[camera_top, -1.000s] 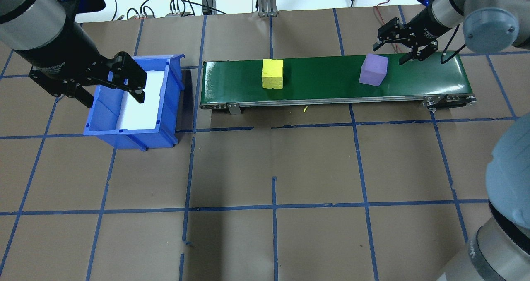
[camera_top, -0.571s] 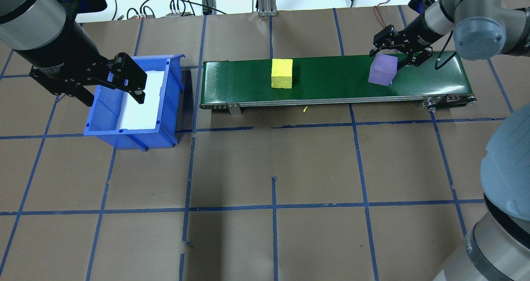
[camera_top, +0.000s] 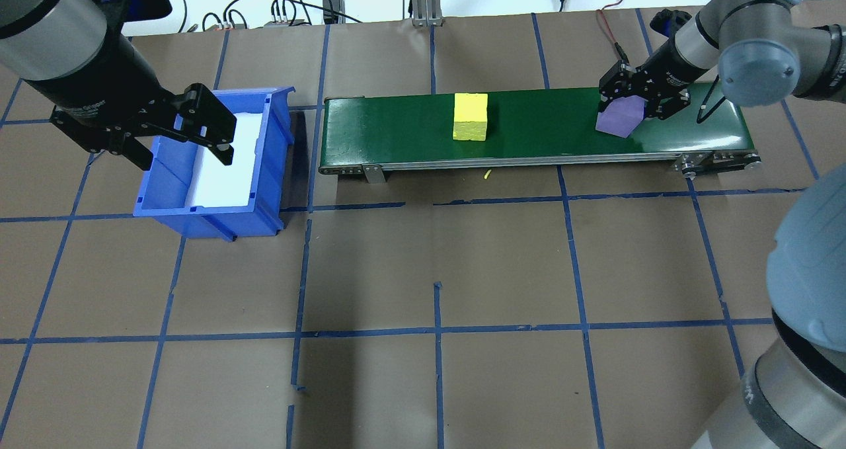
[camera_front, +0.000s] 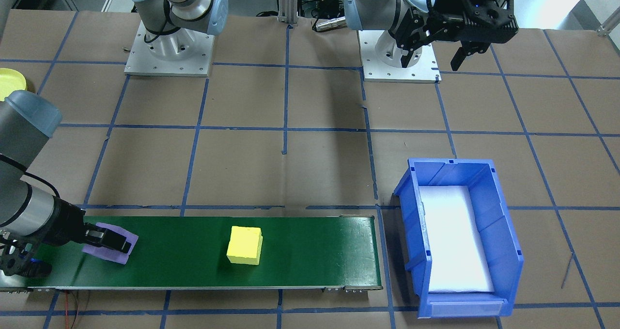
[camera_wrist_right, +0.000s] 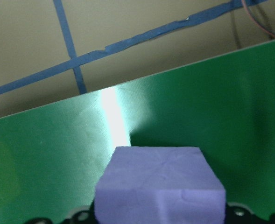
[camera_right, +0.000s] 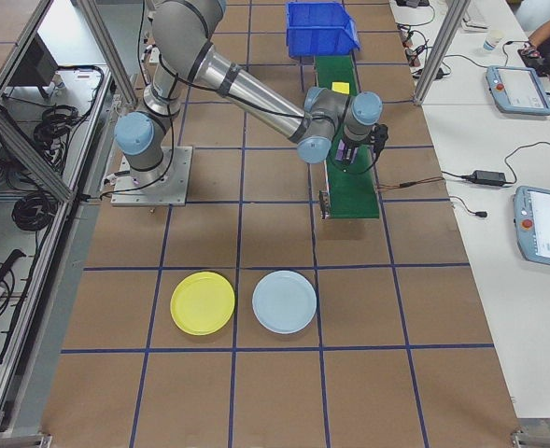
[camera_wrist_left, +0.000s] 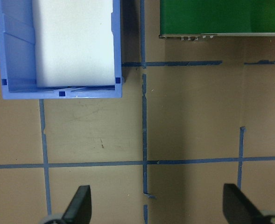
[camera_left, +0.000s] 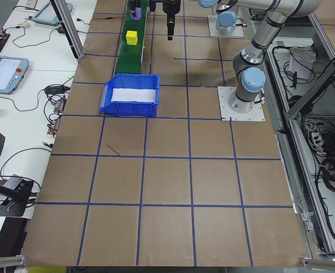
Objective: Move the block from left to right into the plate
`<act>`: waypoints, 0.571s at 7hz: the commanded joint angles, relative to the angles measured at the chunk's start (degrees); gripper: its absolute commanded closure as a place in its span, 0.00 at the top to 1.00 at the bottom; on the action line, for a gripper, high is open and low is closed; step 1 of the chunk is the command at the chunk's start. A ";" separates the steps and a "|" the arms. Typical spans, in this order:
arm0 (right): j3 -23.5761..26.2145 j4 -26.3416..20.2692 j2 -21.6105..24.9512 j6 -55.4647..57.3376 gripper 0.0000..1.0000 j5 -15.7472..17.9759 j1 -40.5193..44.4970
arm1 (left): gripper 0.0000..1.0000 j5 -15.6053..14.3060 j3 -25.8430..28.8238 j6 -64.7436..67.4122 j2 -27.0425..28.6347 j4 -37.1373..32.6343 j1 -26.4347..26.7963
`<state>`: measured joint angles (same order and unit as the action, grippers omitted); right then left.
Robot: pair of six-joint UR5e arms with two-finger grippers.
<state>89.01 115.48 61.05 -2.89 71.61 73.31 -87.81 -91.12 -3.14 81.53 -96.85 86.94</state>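
A purple block [camera_top: 620,120] sits tilted at the right end of the green conveyor belt [camera_top: 542,138]. My right gripper [camera_top: 634,98] is shut on it, one finger on each side. The right wrist view shows the purple block [camera_wrist_right: 158,186] filling the space between the jaws. A yellow block [camera_top: 470,116] rides mid-belt, touched by nothing. The yellow plate [camera_right: 203,303] lies on the table past the belt's right end, also showing as the plate [camera_front: 12,82] at the front view's left edge. My left gripper [camera_top: 175,148] hangs open and empty high over bare table, on my side of the blue bin.
The blue bin [camera_top: 211,219] with a white liner stands just left of the belt. A pale blue plate [camera_right: 285,301] lies beside the yellow one. Cables run along the table's far edge. Brown paper with blue tape lines covers the table.
Both blocks rode rightward on the belt. My right gripper came down around the purple block and shut on it, tilting it. The left arm stayed still.
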 commanded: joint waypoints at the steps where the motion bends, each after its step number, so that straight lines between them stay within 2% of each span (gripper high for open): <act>1: -1.64 -0.34 1.87 -2.63 0.24 8.93 -0.97 | 1.00 -0.69 0.50 0.07 0.03 0.17 -0.01; 2: -1.65 -0.34 2.75 -7.52 0.23 13.86 -3.59 | 1.00 -1.21 0.68 -0.02 0.03 0.26 -0.01; 4: -1.13 -0.25 2.76 -26.55 0.23 14.35 -15.06 | 1.00 -0.78 0.07 -0.37 0.20 0.52 -0.01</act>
<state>87.67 115.20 63.70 -18.61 85.02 65.00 -88.73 -90.86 -3.20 81.62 -96.43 86.92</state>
